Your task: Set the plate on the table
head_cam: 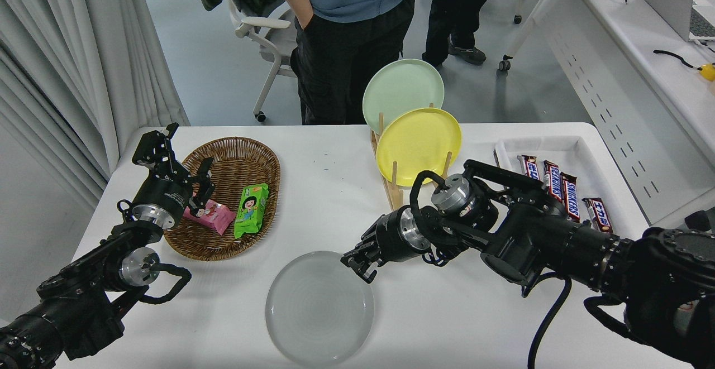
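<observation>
The pale grey plate [319,307] is near the front edge of the white table [447,313]. My right gripper [358,266] is at the plate's far right rim, low over the table. I cannot tell whether the fingertips still touch the rim. My left gripper [187,162] is parked at the left, open and empty, over the left edge of the wicker basket.
A wicker basket [234,151] with a pink and a green snack pack sits at the left. A wooden rack [391,187] holds a yellow plate [418,143] and a pale green plate [402,92]. A white tray [581,145] of chocolate bars is at the right. Two people stand at the far side.
</observation>
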You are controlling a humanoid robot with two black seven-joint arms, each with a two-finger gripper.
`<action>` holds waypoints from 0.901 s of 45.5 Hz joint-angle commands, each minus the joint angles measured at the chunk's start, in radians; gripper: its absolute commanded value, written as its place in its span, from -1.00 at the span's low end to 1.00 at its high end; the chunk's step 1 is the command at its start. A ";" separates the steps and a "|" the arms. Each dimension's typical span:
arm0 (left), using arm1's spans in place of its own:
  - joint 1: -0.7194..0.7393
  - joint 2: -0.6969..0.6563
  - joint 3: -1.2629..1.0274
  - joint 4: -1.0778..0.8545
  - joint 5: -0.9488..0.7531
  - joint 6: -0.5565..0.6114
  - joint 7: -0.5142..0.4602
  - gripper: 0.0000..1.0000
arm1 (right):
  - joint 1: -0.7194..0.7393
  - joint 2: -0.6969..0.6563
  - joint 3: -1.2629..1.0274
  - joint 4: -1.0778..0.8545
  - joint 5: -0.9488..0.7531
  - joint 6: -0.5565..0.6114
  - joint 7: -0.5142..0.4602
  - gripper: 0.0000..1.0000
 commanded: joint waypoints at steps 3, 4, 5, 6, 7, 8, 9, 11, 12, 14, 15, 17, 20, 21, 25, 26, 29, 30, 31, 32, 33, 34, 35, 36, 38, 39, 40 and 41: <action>0.000 0.000 0.000 0.000 0.000 0.000 0.000 1.00 | -0.021 -0.002 0.002 -0.069 0.011 -0.022 0.018 -1.00; 0.000 0.000 0.000 0.000 0.000 0.000 0.000 1.00 | -0.021 -0.001 0.003 -0.075 0.011 -0.022 0.018 -1.00; 0.002 0.000 0.000 0.000 0.000 0.000 0.000 1.00 | -0.021 -0.001 0.005 -0.083 0.011 -0.022 0.019 -1.00; 0.000 0.000 0.000 0.000 0.000 0.000 0.000 1.00 | -0.021 0.001 0.006 -0.091 0.009 -0.022 0.019 -1.00; 0.000 0.000 0.000 0.000 -0.001 0.000 0.000 1.00 | -0.021 0.001 0.008 -0.095 0.009 -0.020 0.021 -1.00; 0.000 0.000 0.000 0.000 0.000 0.000 0.000 1.00 | -0.021 0.001 0.009 -0.100 0.009 -0.019 0.021 -1.00; 0.000 0.001 0.000 0.000 0.000 0.000 0.000 1.00 | -0.021 0.001 0.011 -0.100 0.009 -0.019 0.022 -1.00; 0.000 0.000 0.000 0.000 0.000 0.000 0.000 1.00 | -0.021 0.001 0.018 -0.101 0.009 -0.014 0.022 -1.00; 0.000 0.000 0.000 0.000 0.000 0.000 0.000 1.00 | -0.019 0.001 0.021 -0.103 0.008 -0.013 0.022 -1.00; 0.000 0.000 0.000 0.000 0.000 0.000 0.000 1.00 | -0.019 0.001 0.028 -0.103 0.006 -0.010 0.022 -1.00; 0.002 0.000 0.000 0.000 0.000 0.000 0.000 1.00 | -0.018 0.001 0.031 -0.103 0.006 -0.010 0.022 -1.00; 0.000 0.000 0.000 0.000 0.000 0.000 0.000 1.00 | -0.016 0.001 0.034 -0.104 0.006 -0.010 0.022 -1.00; 0.000 0.000 0.000 0.000 0.000 0.000 -0.001 1.00 | -0.013 0.002 0.034 -0.105 0.006 -0.010 0.022 -1.00; 0.000 0.000 0.000 0.000 0.000 0.000 0.000 1.00 | -0.013 0.001 0.034 -0.105 0.006 -0.010 0.022 -1.00; 0.000 0.000 0.000 0.000 0.000 0.000 0.000 1.00 | -0.013 0.001 0.040 -0.106 0.006 -0.010 0.022 -1.00; 0.002 0.000 0.000 0.000 0.000 0.000 -0.001 1.00 | -0.015 0.001 0.041 -0.106 0.006 -0.010 0.022 -1.00; 0.000 0.000 0.000 0.000 0.000 0.000 0.000 1.00 | -0.016 0.001 0.041 -0.106 0.005 -0.010 0.022 -1.00; 0.000 0.000 0.000 0.000 -0.001 0.000 0.000 1.00 | -0.016 0.001 0.041 -0.106 0.003 -0.010 0.022 -1.00; 0.000 0.000 0.000 0.000 0.000 0.000 0.000 1.00 | -0.016 0.001 0.041 -0.106 0.000 -0.010 0.022 -1.00; 0.000 0.000 0.000 0.000 0.000 0.000 0.000 1.00 | -0.016 0.001 0.043 -0.106 -0.003 -0.010 0.022 -1.00; 0.000 0.001 0.000 0.000 0.000 0.000 -0.001 1.00 | -0.016 0.001 0.043 -0.106 -0.006 -0.010 0.022 -1.00; 0.000 0.000 0.000 0.000 0.000 0.000 0.000 1.00 | -0.018 0.001 0.045 -0.108 -0.009 -0.010 0.022 -1.00; 0.002 0.000 0.000 0.000 0.000 0.000 0.000 1.00 | -0.018 0.001 0.045 -0.108 -0.011 -0.010 0.022 -1.00; 0.000 0.000 0.000 0.000 -0.001 0.000 0.000 1.00 | -0.018 0.001 0.046 -0.112 -0.009 -0.010 0.022 -1.00; 0.000 0.000 0.000 0.000 0.000 0.000 0.000 1.00 | -0.019 0.002 0.045 -0.124 -0.009 -0.011 0.022 -1.00; 0.000 0.001 0.000 0.000 -0.001 0.000 0.000 1.00 | -0.019 0.002 0.045 -0.131 -0.009 -0.011 0.022 -1.00; 0.000 0.000 0.000 0.000 0.000 0.000 -0.001 1.00 | -0.021 0.002 0.045 -0.135 -0.009 -0.013 0.022 -1.00; 0.000 0.000 0.000 0.000 0.000 0.000 0.000 1.00 | -0.021 0.002 0.045 -0.137 -0.006 -0.014 0.022 -1.00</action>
